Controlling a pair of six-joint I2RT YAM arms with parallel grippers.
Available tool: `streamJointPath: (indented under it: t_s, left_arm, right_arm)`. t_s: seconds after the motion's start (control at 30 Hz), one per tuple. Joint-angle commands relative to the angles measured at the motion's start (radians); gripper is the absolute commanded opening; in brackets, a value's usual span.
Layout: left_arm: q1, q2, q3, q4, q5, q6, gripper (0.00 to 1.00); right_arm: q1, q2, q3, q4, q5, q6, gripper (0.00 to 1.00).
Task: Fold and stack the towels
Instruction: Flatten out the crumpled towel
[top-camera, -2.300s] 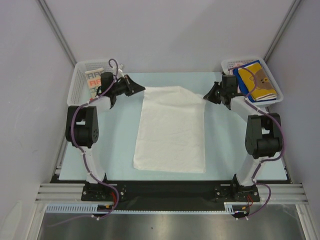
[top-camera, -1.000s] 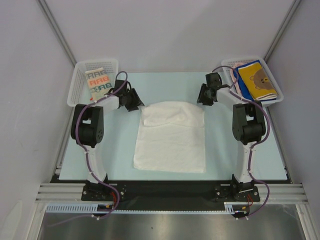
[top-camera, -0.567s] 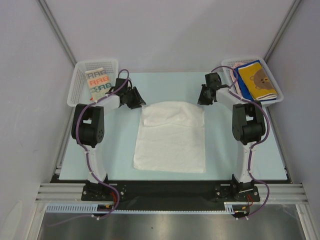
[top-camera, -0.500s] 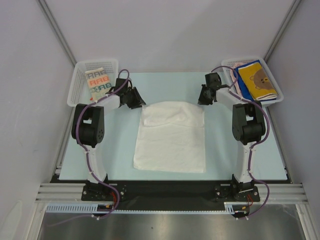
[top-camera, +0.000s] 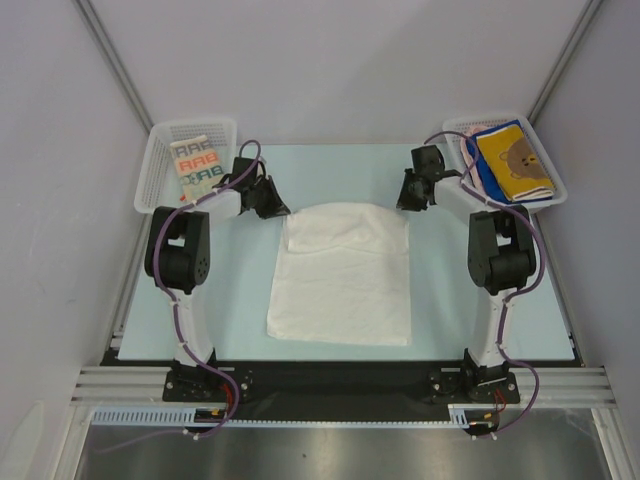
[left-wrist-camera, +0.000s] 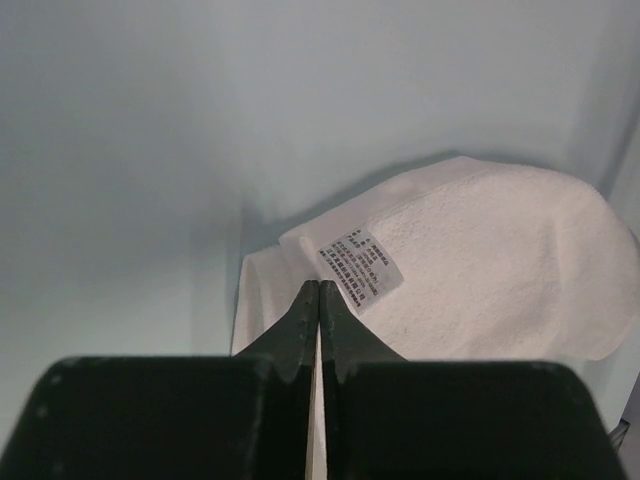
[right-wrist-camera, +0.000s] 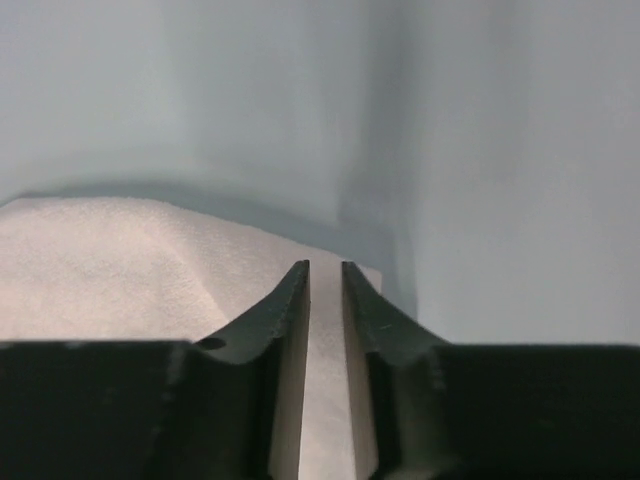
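Left gripper (top-camera: 272, 208): clamped tight on the far-left corner of the white towel (top-camera: 340, 285), beside its label. The towel lies mid-table with its far edge humped over itself. Right gripper (top-camera: 406, 200): jaws opening at the far-right corner with cloth beyond the slit; I don't read that as a pinch. For this fold I want both corners lifted level, kept taut, carried together to the near edge and laid edge on edge.

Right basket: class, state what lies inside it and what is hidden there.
The basket holds a bear towel lying on top of a blue towel, of which only the edges show. Beneath them a pink cloth shows at the left.
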Motion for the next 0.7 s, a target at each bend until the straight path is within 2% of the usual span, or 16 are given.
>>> streamJointPath:
  t_s: [0.0, 0.07, 0.17, 0.3, 0.67]
  left_arm:
    - [-0.009, 0.005, 0.040, 0.006, 0.026, 0.020, 0.01]
    - [-0.009, 0.004, 0.040, 0.006, 0.025, 0.020, 0.00]
    - [-0.009, -0.002, 0.046, 0.007, 0.028, 0.022, 0.00]
    - [-0.009, -0.012, 0.054, 0.009, 0.026, 0.022, 0.00]
    - [-0.009, -0.019, 0.052, 0.021, 0.044, 0.023, 0.00]
  right_arm:
    - [-0.002, -0.100, -0.016, -0.008, 0.076, -0.005, 0.27]
    - [-0.008, -0.111, -0.016, -0.019, 0.101, -0.005, 0.33]
    - [-0.016, -0.103, -0.006, -0.039, 0.103, -0.005, 0.37]
    - [-0.014, -0.068, 0.025, -0.085, 0.095, 0.001, 0.38]
    - [-0.004, 0.007, 0.042, -0.048, 0.043, 0.010, 0.41]
